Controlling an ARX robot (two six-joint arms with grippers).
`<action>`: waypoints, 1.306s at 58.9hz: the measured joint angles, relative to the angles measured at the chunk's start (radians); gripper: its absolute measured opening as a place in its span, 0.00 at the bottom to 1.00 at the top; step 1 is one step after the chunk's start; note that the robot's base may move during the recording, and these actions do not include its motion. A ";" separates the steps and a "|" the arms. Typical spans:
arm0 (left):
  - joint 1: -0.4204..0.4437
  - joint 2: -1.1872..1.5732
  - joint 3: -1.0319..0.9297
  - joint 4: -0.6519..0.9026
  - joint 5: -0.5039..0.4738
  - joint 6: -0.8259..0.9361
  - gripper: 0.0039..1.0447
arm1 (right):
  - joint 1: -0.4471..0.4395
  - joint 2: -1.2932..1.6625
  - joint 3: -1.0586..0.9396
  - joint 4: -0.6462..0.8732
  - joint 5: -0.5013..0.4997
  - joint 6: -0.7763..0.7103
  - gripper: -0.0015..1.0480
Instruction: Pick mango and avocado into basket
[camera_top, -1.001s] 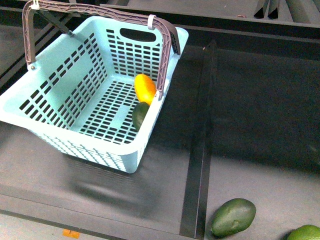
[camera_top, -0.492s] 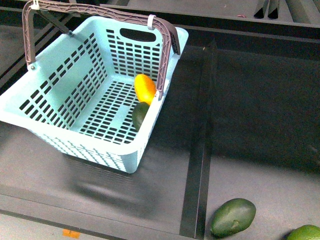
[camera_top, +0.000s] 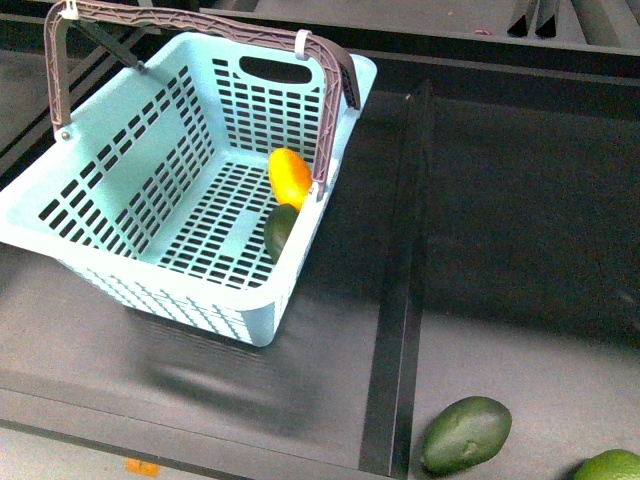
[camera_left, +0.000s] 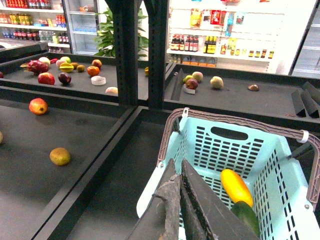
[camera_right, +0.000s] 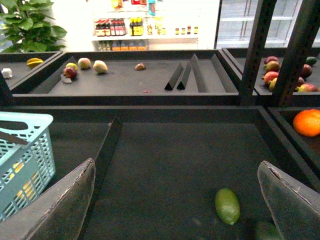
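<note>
Front view: neither gripper in frame. The basket (camera_top: 150, 215) sits on the dark shelf (camera_top: 520, 230); inside it, against its right wall, one mango (camera_top: 291, 177) with one avocado (camera_top: 281, 231) touching just below it. Outside the basket, toward the near right corner of the shelf, a second dark green fruit (camera_top: 466, 433) and a paler green fruit (camera_top: 612, 466) (cut by the frame edge).

Left wrist view: left gripper (camera_left: 182, 200) has its jaws pressed together, gripping nothing, hovering over the basket (camera_left: 280, 165) rim. Mango (camera_left: 236, 187) and avocado (camera_left: 246, 216) lie in the basket just beside the fingertips, apart from them.

Right wrist view: right gripper (camera_right: 177, 202) spread wide, empty. Basket (camera_right: 25, 160) well off to one side of it; one pale green fruit (camera_right: 227, 205) lies on the shelf between the fingers, untouched.
</note>
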 joint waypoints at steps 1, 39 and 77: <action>0.000 -0.005 0.000 -0.005 0.000 0.000 0.02 | 0.000 0.000 0.000 0.000 0.000 0.000 0.92; 0.000 -0.209 0.000 -0.216 0.000 0.000 0.02 | 0.000 0.000 0.000 0.000 0.000 0.000 0.92; 0.000 -0.209 0.000 -0.216 0.000 0.002 0.92 | 0.000 0.000 0.000 0.000 0.000 0.000 0.92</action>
